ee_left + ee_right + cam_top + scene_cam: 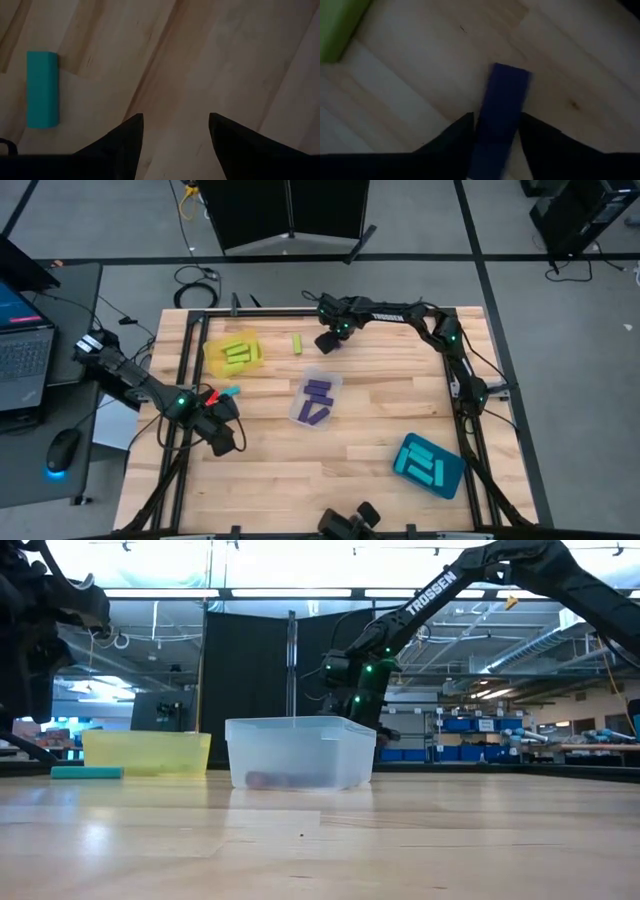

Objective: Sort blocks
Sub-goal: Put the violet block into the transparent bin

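My right gripper point(496, 131) stands at the table's far middle point(328, 340), pointing steeply down, closing on a purple block point(504, 100). A loose lime block point(297, 343) lies on the wood just left of it. My left gripper point(176, 125) hangs open over bare wood at the near left point(222, 436). A cyan block point(42, 89) lies flat on the table beside it point(229, 392). Lime blocks lie in the yellow tray point(214, 356), purple ones in the clear tray point(334, 386), and cyan ones in the teal tray point(402, 465). My right gripper has the purple block's two long sides point(485, 125) between its two fingers, at the end nearer the wrist. The fingers come steeply from above and lie along the block, whose other end point(511, 75) sticks out past the fingertips. Whether the block is off the wood, I cannot tell.
The clear tray point(300, 752) stands mid-table, between the two grippers. The yellow tray point(147, 752) is at the far left and the teal tray at the near right. A laptop point(22, 345) and a mouse point(62, 450) sit off the table's left edge.
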`<control>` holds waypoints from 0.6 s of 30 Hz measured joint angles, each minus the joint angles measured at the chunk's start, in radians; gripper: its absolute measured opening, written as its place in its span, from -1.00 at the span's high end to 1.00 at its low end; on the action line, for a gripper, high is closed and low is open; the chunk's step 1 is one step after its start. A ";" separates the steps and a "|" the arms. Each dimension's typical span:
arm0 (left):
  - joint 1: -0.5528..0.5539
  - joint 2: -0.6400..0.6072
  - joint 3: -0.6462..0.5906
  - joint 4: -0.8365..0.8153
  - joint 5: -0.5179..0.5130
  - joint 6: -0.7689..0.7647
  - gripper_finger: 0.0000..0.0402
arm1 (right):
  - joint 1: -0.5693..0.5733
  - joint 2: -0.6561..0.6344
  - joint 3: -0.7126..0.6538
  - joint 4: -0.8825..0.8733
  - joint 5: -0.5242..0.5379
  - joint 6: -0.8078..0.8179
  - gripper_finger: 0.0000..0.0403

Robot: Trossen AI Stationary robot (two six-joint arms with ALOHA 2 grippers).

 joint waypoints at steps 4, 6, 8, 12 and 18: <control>0.000 0.000 0.000 0.002 0.000 0.000 -0.15 | -0.001 0.000 0.000 -0.022 -0.012 -0.006 0.46; 0.000 0.000 0.000 0.002 0.000 0.000 -0.15 | -0.002 -0.001 0.000 -0.034 -0.010 -0.006 0.46; 0.000 0.000 0.000 0.002 0.000 0.000 -0.15 | -0.004 0.001 0.001 -0.041 -0.008 -0.019 0.46; 0.000 0.000 0.000 0.001 0.000 0.000 -0.15 | -0.010 -0.003 0.001 -0.050 -0.006 -0.046 0.46; 0.000 0.000 0.000 0.001 -0.006 -0.013 -0.15 | -0.011 -0.077 -0.002 -0.060 0.030 -0.073 0.46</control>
